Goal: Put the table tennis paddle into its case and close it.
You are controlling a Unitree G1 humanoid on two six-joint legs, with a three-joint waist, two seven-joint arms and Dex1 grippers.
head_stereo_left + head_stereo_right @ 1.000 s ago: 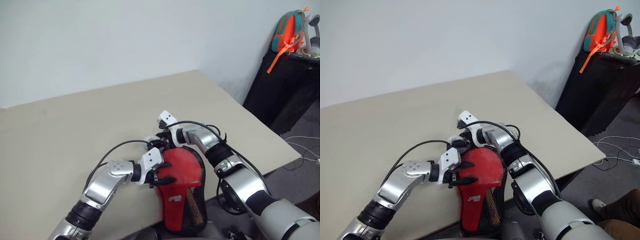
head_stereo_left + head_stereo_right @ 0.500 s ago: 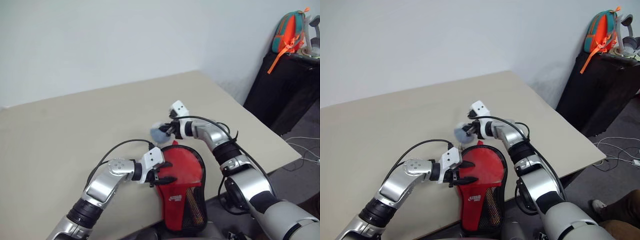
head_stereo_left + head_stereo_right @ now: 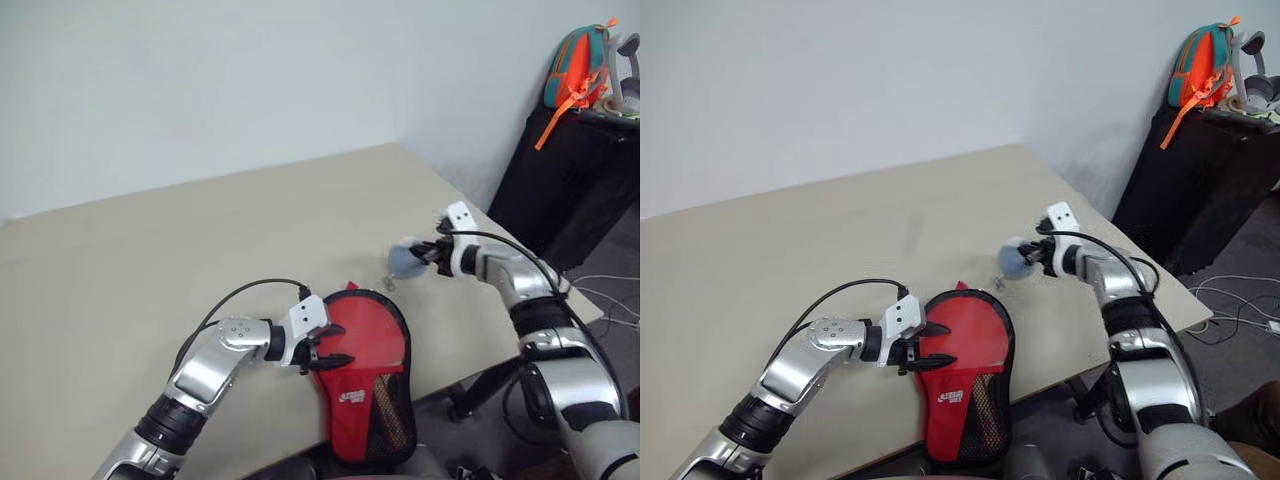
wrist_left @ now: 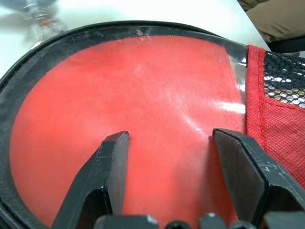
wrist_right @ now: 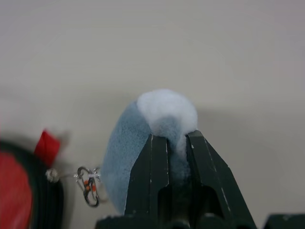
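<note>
Even, soft indoor light, faint shadows on the table (image 3: 200, 240); wrist views slightly blurred up close.

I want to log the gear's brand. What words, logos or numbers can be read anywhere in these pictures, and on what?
White logo on the red part of the case: too small and blurred to read.
No other text, number or sign can be seen: none on the table, the backpack or the blue-and-white plush ball.

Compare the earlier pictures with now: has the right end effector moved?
Yes. The right end effector, pinching a blue-white fluffy pompom, swung rightward, away from the case, toward the table's right edge.
</note>
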